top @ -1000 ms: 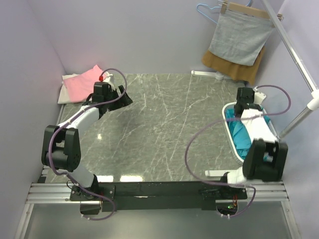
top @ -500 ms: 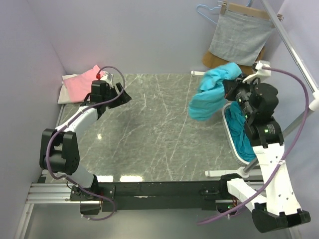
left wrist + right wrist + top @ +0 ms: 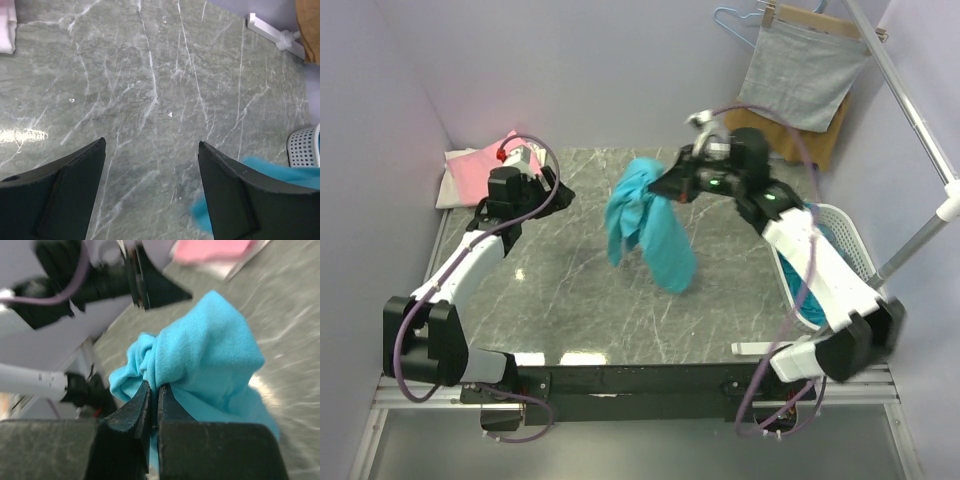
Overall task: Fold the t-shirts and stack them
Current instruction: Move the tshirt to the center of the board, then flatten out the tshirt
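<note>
At the far left corner of the table [image 3: 620, 300] lies a pink t-shirt [image 3: 480, 165], folded flat. It seems to mark the place for the stack.

Just beside it hangs the left end effector [image 3: 565, 192]. In its wrist view the left end effector [image 3: 150, 145] stands wide open and holds nothing; between the two dark fingers mostly bare marble shows, with a bit of the teal t-shirt beside the right one. I think it waits there so it can take a corner of the teal t-shirt.

Near the middle, above the table, the teal t-shirt [image 3: 645, 225] hangs in the air as a crumpled bundle, its lower part close to the surface. The right end effector [image 3: 665, 186] carries it from the top. In the right wrist view the right end effector [image 3: 152, 390] is closed tight on a pinch of the teal t-shirt [image 3: 210, 350], and the rest falls freely. One grip point gives no flat shape, so it must be laid down and spread before folding.

At the right edge stands a white basket [image 3: 845, 225] with more teal cloth [image 3: 790, 275] inside, the source of the garments, I judge.
</note>
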